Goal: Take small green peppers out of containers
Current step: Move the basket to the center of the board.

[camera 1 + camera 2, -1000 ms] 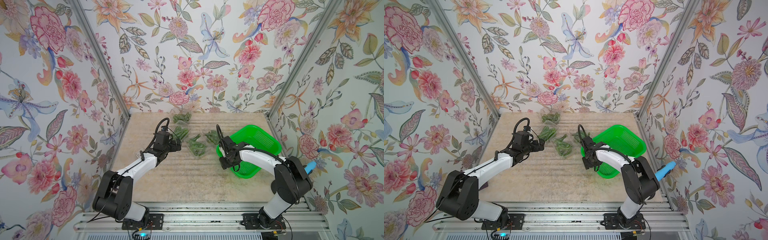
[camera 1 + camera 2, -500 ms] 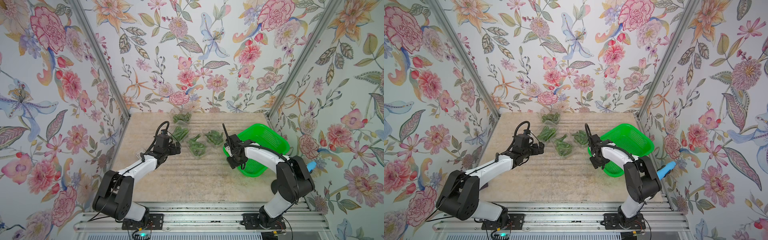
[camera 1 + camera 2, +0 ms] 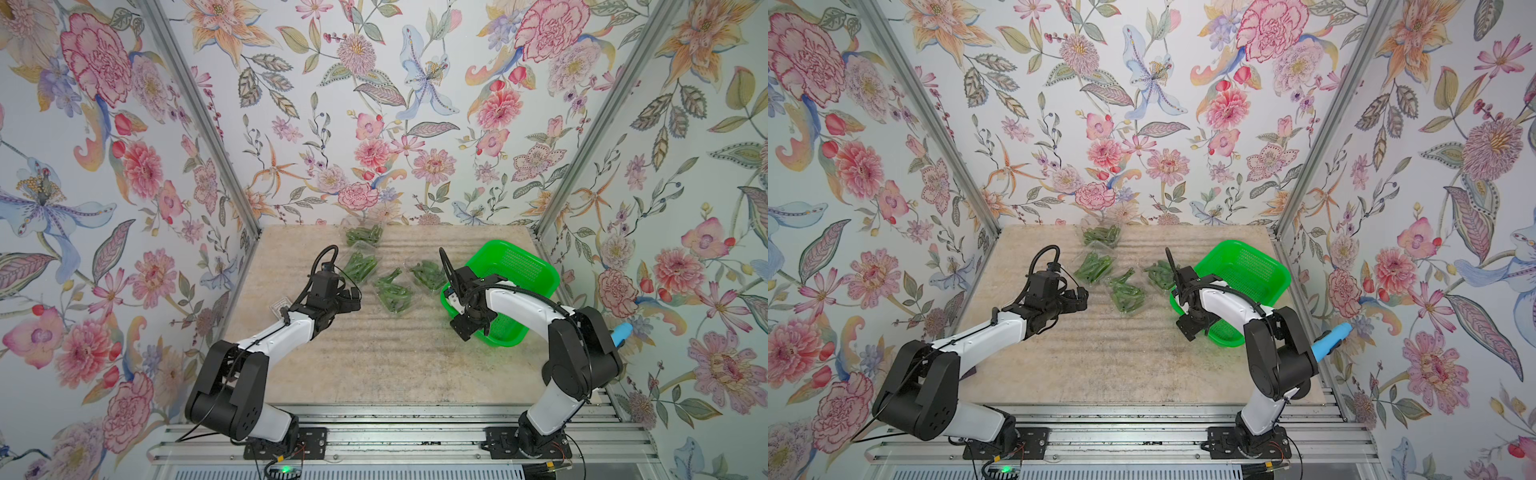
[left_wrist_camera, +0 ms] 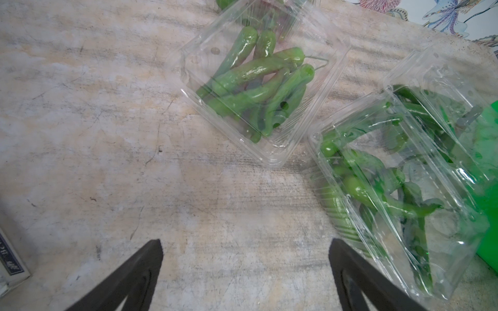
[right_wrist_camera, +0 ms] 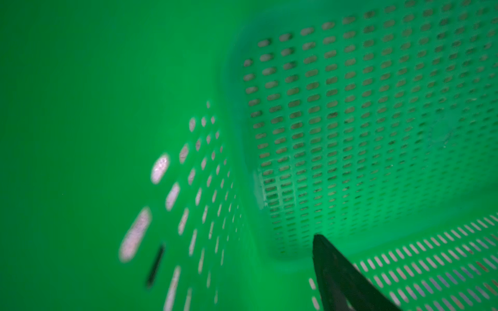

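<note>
Right claw astride green basket wall, left claw near containers

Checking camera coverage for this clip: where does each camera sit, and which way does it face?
Top views: high at the robot's end, looking down at the table, four containers of peppers and green basket; both arms show.
Left wrist: on the left arm, looking down at the four containers; both fingertips show, jaws open.
Right wrist: on the right arm, looking into the basket; one fingertip shows.
Shared: containers and basket, in top and left wrist views.
</note>
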### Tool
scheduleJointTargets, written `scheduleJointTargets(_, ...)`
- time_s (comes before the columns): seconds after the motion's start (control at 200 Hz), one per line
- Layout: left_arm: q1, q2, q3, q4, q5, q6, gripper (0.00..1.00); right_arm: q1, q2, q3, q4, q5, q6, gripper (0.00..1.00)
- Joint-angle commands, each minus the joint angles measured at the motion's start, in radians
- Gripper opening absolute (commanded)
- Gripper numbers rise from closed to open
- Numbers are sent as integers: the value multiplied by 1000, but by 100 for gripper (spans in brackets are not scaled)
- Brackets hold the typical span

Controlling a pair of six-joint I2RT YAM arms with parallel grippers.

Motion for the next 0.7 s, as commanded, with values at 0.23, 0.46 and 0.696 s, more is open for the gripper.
scheduleJointTargets(0.23, 10, -40, -80, 37, 71, -61, 100, 24, -185, 185, 24, -189, 39, 88)
scheduleJointTargets(0.46, 11, -77, -185, 155, 170, -124, 100, 97, -103, 207, 270, -448, 251, 78)
scheduleJointTargets(0.696, 11, -104, -247, 214, 168, -158, 100, 153, 87, 298, 328, -391, 296, 73)
